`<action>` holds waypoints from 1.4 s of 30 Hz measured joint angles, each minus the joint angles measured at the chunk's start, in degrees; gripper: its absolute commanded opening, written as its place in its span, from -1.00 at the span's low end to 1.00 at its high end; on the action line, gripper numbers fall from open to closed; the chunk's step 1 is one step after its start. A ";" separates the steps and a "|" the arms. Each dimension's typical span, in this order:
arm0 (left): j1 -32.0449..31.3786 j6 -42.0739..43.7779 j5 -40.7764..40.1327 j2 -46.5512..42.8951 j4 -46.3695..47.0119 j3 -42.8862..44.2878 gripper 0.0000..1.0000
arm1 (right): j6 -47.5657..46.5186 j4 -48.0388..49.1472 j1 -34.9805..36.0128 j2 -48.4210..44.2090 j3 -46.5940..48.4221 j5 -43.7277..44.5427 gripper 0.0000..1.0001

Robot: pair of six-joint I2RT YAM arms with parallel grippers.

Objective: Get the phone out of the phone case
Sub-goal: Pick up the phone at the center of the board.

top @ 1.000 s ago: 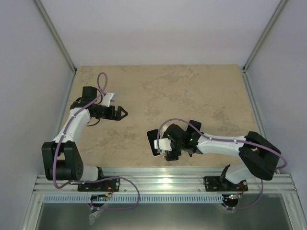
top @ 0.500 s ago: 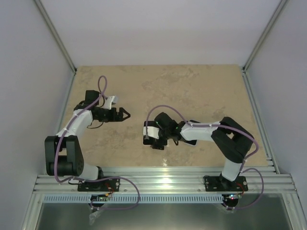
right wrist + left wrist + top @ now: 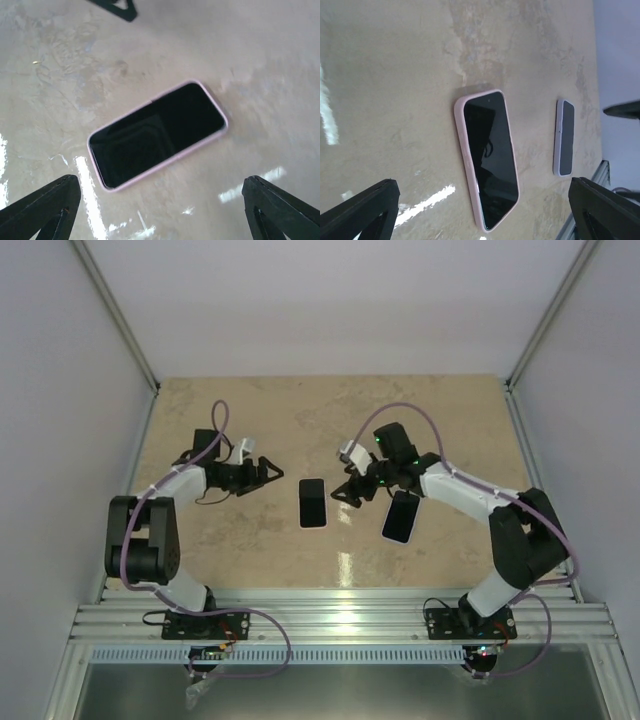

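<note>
A phone with a glossy black screen lies face up in its pink phone case at the table's middle; I also see the pink case in both wrist views. My left gripper hovers open just left of it, fingers spread wider than the case. To the case's right, my right gripper is open too, and nothing sits between its fingers. Neither gripper touches the case.
A second flat dark phone with a lavender edge lies on the table under the right forearm, right of the pink case. Grey walls enclose the beige table on three sides. The aluminium rail runs along the near edge.
The right arm has swung from the near middle of the table up, uncovering both phones. The left gripper has moved right, toward the pink case.
</note>
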 measured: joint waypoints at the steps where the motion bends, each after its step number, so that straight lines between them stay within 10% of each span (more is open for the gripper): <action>1: -0.61 -1.51 0.37 0.44 1.84 -0.83 0.88 | 2.34 -0.98 -2.25 0.52 0.13 -2.80 0.75; 18: -4.57 -9.09 2.99 9.79 12.46 -4.96 0.44 | 19.04 -2.49 -5.92 20.87 2.75 -22.05 0.14; 42: -7.72 -20.57 13.03 22.75 39.63 -4.63 -0.06 | 32.28 11.17 -9.16 32.83 8.44 -39.76 -0.11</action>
